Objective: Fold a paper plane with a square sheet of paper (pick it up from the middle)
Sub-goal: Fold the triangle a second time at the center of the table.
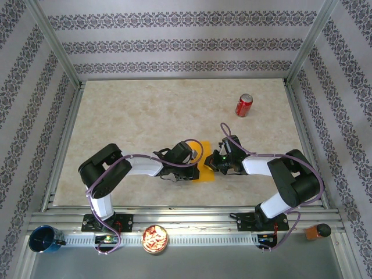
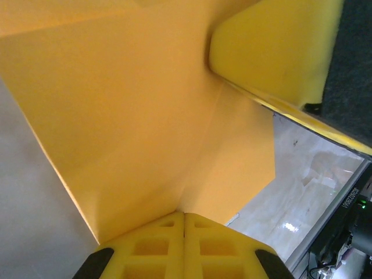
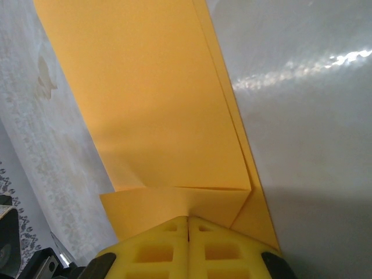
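the left jaws and right jaws each pinch the folded paper [image 1: 204, 172] from opposite edges, likely steadying it for creasing.

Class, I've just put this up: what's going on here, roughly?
Two arms are working on an orange paper near the middle of the table. The left end effector and the right end effector are both shut on it, pinching it from opposite sides. The paper shows folded layers but no dart shape yet. A red can stands apart at the far right.
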{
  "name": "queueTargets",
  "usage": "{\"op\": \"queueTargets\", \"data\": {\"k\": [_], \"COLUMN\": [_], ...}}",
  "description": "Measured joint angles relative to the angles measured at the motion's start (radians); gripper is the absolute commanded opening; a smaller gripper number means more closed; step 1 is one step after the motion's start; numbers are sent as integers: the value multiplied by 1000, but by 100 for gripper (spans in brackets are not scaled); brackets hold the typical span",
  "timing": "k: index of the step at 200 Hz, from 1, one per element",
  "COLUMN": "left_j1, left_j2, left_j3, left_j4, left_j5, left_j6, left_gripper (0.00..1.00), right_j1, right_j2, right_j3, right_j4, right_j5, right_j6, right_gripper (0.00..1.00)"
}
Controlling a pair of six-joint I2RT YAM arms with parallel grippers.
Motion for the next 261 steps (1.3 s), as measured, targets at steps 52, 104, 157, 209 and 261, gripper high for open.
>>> {"op": "queueTargets", "data": {"k": [52, 104, 157, 209, 261], "left_j1": [0, 0, 7, 60, 81], "left_j2": [-33, -86, -174, -146, -5], "left_j3": [-83, -204, -250, -113, -24], "left_j4": [92, 203, 253, 253, 209], "left_j5": [26, 75, 132, 142, 138], "left_j6": [-45, -128, -188, -166, -119], "left_gripper": [0, 0, 0, 0, 0], "right_j1": [0, 0, 0, 0, 0], "right_j2": [5, 5, 5, 5, 5], "right_j3": [6, 6, 10, 11, 11], "right_j4": [-8, -11, -17, -19, -20], "right_j5": [-13, -14, -12, -12, -12], "right_j6": [-1, -4, -6, -7, -7], "right_gripper": [0, 0, 0, 0, 0]}}
